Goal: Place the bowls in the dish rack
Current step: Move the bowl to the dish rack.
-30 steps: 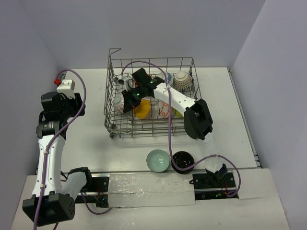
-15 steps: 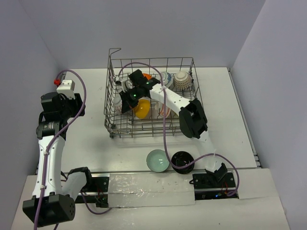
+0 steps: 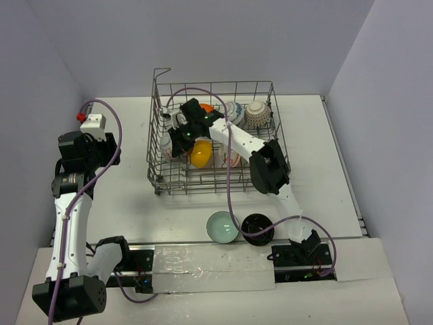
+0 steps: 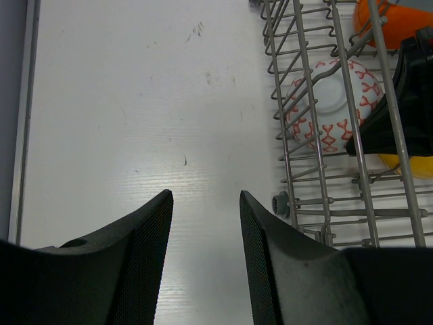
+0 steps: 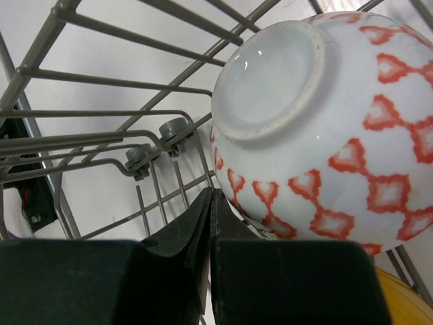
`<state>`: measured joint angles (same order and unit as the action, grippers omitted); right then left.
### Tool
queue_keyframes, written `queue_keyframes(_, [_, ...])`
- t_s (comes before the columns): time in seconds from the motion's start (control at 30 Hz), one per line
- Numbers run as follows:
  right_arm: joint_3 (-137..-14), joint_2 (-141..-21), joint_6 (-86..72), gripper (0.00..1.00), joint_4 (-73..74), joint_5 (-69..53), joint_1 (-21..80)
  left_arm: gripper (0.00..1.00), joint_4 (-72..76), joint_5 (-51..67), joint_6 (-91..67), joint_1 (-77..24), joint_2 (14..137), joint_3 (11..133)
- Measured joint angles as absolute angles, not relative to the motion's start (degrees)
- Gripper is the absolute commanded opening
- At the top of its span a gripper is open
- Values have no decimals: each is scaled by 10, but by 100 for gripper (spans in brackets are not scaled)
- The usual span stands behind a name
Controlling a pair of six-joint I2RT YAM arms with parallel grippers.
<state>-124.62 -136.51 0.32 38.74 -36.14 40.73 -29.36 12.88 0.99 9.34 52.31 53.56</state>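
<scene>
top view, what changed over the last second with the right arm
The right arm's elbow swung left and its right gripper edged further toward the left side of the dish rack, beside the red-and-white bowl, uncovering the orange bowl. Its fingers are shut on nothing; no grasp or release shows. The open left gripper, teal bowl and black bowl stayed put.

One rack (image 3: 203, 184), two bowls (image 3: 222, 227) outside.

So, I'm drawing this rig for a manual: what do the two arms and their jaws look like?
Both the left arm and right arm have white links joined by bulky black joints, each trailed by a loose mauve cable. The left wrist carries a white block with a red knob. The jaws are matte black wedges; the left pair's inner faces look finely dimpled.
</scene>
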Motion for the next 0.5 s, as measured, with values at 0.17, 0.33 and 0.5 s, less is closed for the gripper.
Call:
queue_keyframes(0.17, [-1253, -1367, 3, 6, 386, -345, 408, 50, -294, 133, 10, 93, 523, 536])
queue_keyframes(0.33, [-1262, -1372, 3, 6, 385, -333, 407, 50, -294, 137, 10, 93, 523, 536])
queue_keyframes(0.5, [-1273, -1384, 3, 8, 384, -325, 407, 50, -294, 137, 10, 93, 523, 536])
